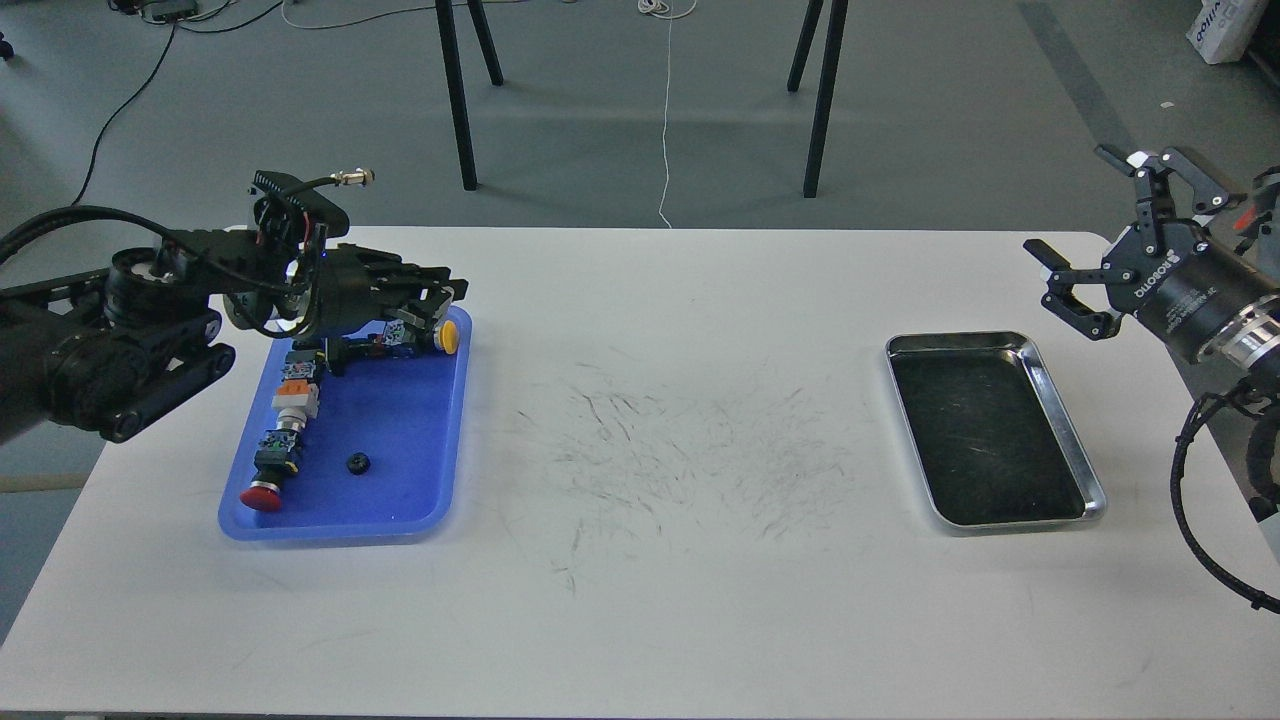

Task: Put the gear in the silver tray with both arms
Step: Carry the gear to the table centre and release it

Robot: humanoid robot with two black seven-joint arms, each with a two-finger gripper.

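A small black gear (pixel 358 463) lies on the bottom of the blue plastic tray (pixel 420 440) at the table's left. My left gripper (pixel 448 290) hovers over the tray's far right corner, well above and behind the gear, pointing right. Its dark fingers cannot be told apart, and I cannot see anything held. The silver tray (pixel 1092 478), shiny with a dark scratched bottom, sits empty at the table's right. My right gripper (pixel 1068 200) is open and empty, in the air just beyond the silver tray's far right corner.
The blue tray also holds a red push button (pixel 262 497), a yellow push button (pixel 449 337) and an orange and white switch (pixel 298 385). Black stand legs (pixel 458 110) rise beyond the table's far edge. The table (pixel 660 440) between the trays is scuffed.
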